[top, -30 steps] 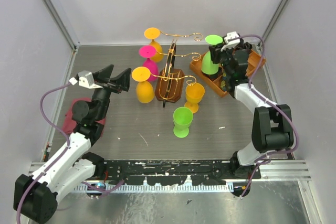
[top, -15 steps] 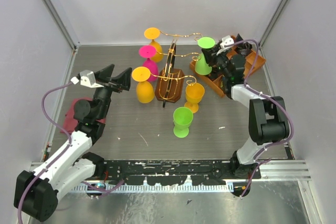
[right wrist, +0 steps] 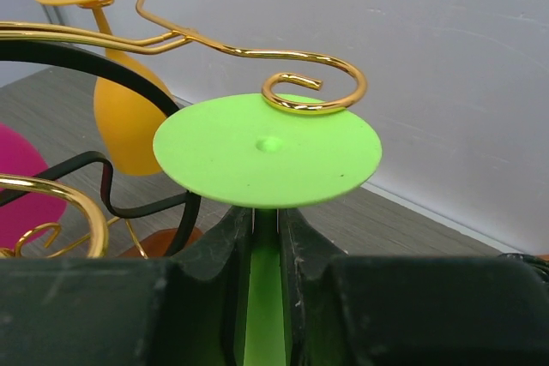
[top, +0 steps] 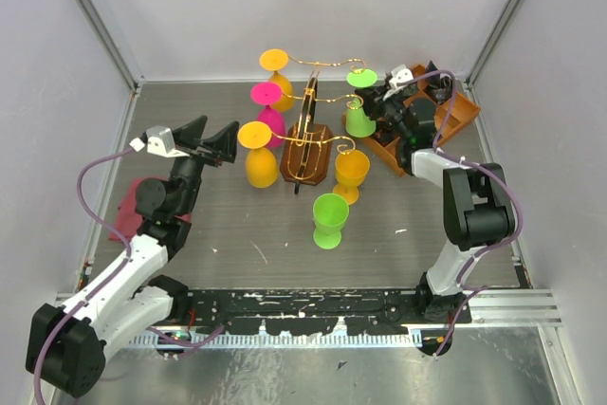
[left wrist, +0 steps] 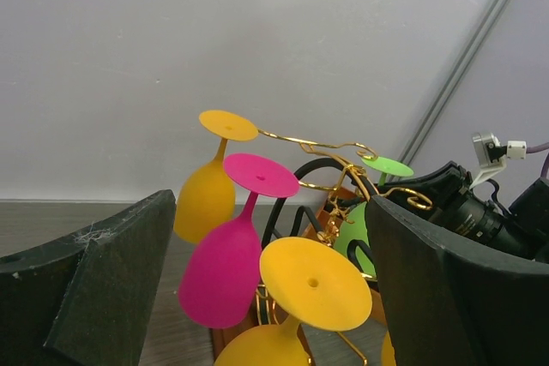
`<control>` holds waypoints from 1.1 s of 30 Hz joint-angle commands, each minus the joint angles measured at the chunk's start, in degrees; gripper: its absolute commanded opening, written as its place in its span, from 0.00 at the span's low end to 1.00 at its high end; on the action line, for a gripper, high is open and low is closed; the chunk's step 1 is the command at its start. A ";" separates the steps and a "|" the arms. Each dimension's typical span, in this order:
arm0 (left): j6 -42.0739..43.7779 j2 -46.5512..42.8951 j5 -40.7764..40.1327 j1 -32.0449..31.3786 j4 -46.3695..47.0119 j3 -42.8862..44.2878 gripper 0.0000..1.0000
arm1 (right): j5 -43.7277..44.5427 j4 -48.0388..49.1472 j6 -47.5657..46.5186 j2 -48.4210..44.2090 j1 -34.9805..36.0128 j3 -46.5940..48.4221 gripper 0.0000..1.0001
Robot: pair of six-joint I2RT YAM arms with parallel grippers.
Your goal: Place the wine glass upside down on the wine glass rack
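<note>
Left of the gold wire wine glass rack on its dark brown wooden base (top: pixel 305 144), the left gripper (top: pixel 215 134) hangs in the air with its jaws spread wide and nothing between them; in front of the rack stand an upright green plastic goblet (top: pixel 330 220) and, closer to the rack's base, an upright orange plastic goblet (top: pixel 351 173); on the rack's left arms hang three inverted glasses, a near orange hanging glass (top: pixel 258 154), a pink hanging glass (top: pixel 269 111) and a far orange hanging glass (top: pixel 278 68); at the rack's right side, level with its upper scroll-ended arm (right wrist: pixel 313 83), is the lime-green plastic wine glass (right wrist: pixel 268 150); it is upside down, flat round foot uppermost with a small dimple at its centre, thin stem running straight down, bowl below; the scroll shows just over the foot's far edge, and whether they touch cannot be told; the right gripper (right wrist: pixel 264 250) is closed narrowly on the stem just under the foot, its dark fingers (right wrist: pixel 206 255) pressed to both sides; right of the rack, beyond the glass, lies an orange-brown compartment tray (top: pixel 457 106).
</note>
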 commanded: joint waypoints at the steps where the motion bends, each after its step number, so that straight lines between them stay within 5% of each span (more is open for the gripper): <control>1: 1.17 0.52 -0.81 0.15 2.90 -0.90 0.98 | 0.11 6.56 -1.07 -1.03 0.81 1.34 0.01; 20: -0.03 0.84 -0.85 0.19 3.31 -1.07 0.98 | 6.69 5.98 -5.19 -8.71 0.80 -8.10 0.01; 33: -0.59 1.33 -1.11 0.19 4.01 -1.46 0.98 | 6.03 7.59 -3.54 -9.67 0.77 -4.72 0.01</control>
